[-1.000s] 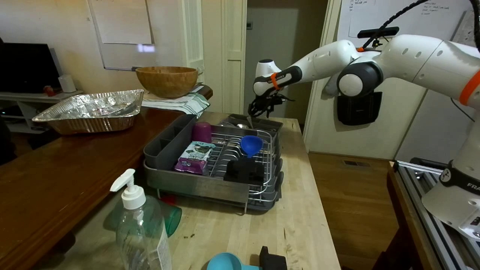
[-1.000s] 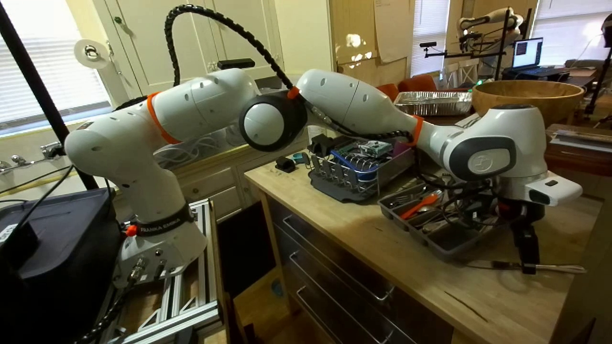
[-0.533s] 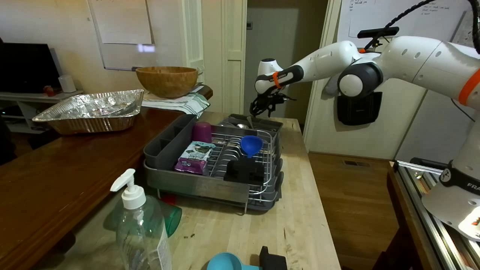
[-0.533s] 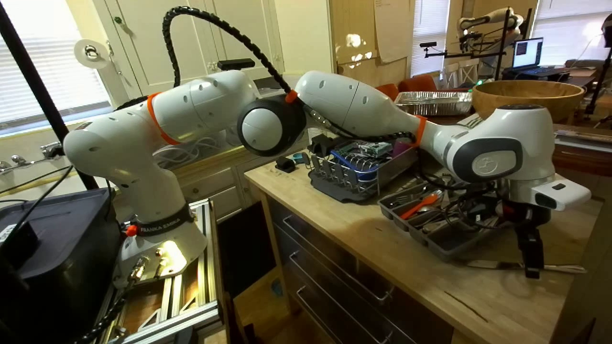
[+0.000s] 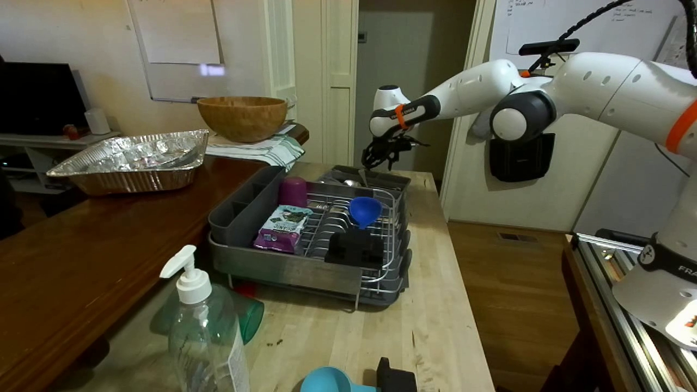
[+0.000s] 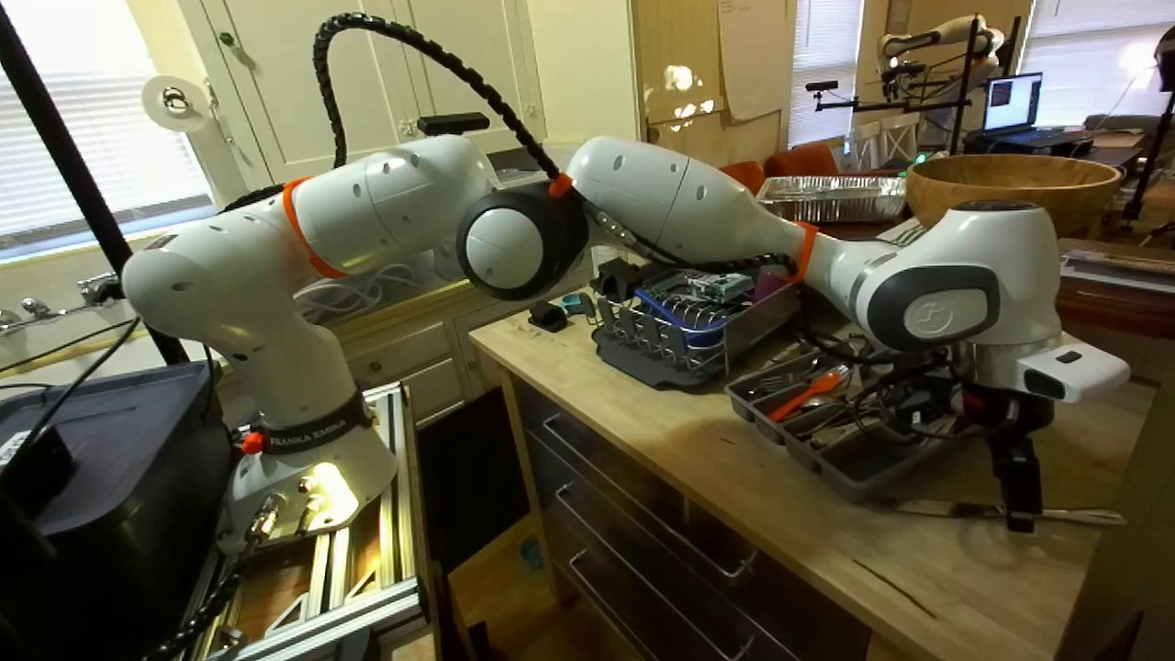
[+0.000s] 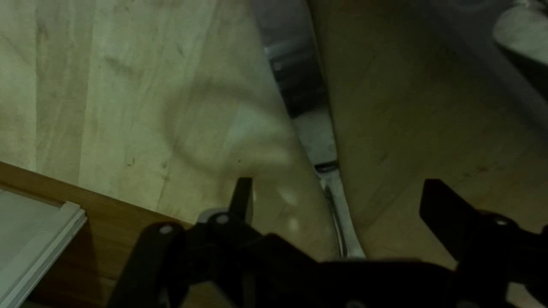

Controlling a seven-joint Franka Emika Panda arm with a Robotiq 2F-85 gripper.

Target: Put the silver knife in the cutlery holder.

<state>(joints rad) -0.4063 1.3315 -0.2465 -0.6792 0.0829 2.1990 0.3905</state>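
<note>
The silver knife (image 7: 317, 132) lies flat on the wooden counter. In the wrist view it runs from the top centre down between my fingers, and its handle end is hidden behind the gripper body. In an exterior view its blade (image 6: 950, 508) and handle show on either side of a finger. My gripper (image 7: 339, 180) is open, with the knife handle between its spread fingers (image 7: 445, 214), not gripped. The grey cutlery holder (image 6: 854, 479) stands beside the knife, and its side shows at the upper right of the wrist view (image 7: 479, 55).
The cutlery holder contains an orange-handled utensil (image 6: 808, 397) and other cutlery. A dish rack (image 5: 294, 272) stands beyond it, with a blue scoop (image 5: 365, 211) and a purple cup (image 5: 293, 191). The counter edge (image 7: 107, 199) is close, at the lower left of the wrist view.
My gripper has shifted slightly to the right and down in an exterior view since a second ago, then moved back a touch. The knife has not moved.
</note>
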